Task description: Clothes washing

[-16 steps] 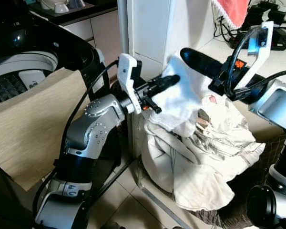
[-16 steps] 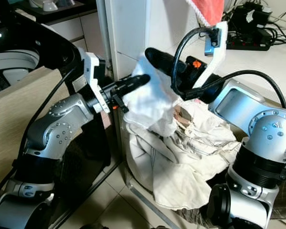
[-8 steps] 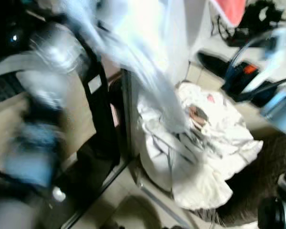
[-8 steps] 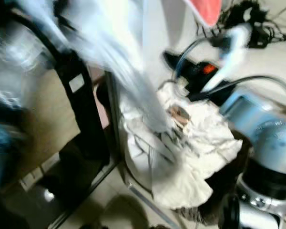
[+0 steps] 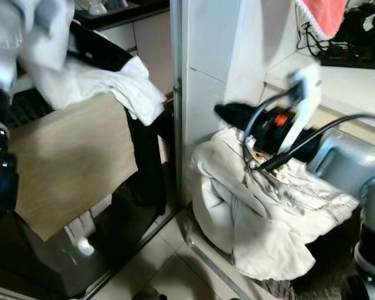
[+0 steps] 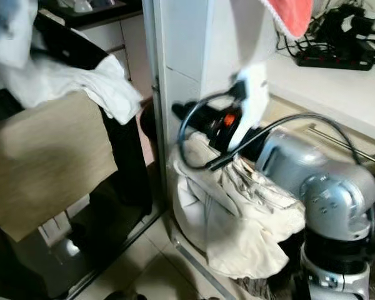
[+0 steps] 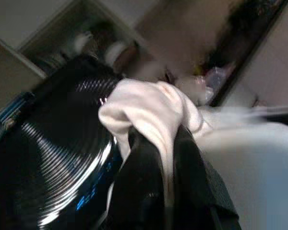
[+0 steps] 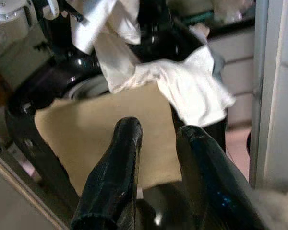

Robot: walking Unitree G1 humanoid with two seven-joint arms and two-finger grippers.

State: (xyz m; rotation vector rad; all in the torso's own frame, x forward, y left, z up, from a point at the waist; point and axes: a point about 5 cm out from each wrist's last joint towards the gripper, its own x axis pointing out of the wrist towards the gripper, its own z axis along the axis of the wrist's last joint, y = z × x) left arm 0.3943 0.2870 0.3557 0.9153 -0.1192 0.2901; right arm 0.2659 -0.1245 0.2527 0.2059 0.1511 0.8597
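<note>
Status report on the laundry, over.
Left hand shut on white cloth, draped over washer. Right hand open, empty, above clothes pile. Nothing in the way.

Left arm [image 5: 3,37] blurred, cut off at edge; right gripper [image 5: 228,114] motion-smeared

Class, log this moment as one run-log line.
left gripper: shut on white garment, draped over washer edge | right gripper: open, above laundry pile | stage: loading washer

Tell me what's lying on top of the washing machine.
A white garment drapes over the washing machine's rim and a tan board, held by the left gripper. The drum beneath is mostly covered.
</note>
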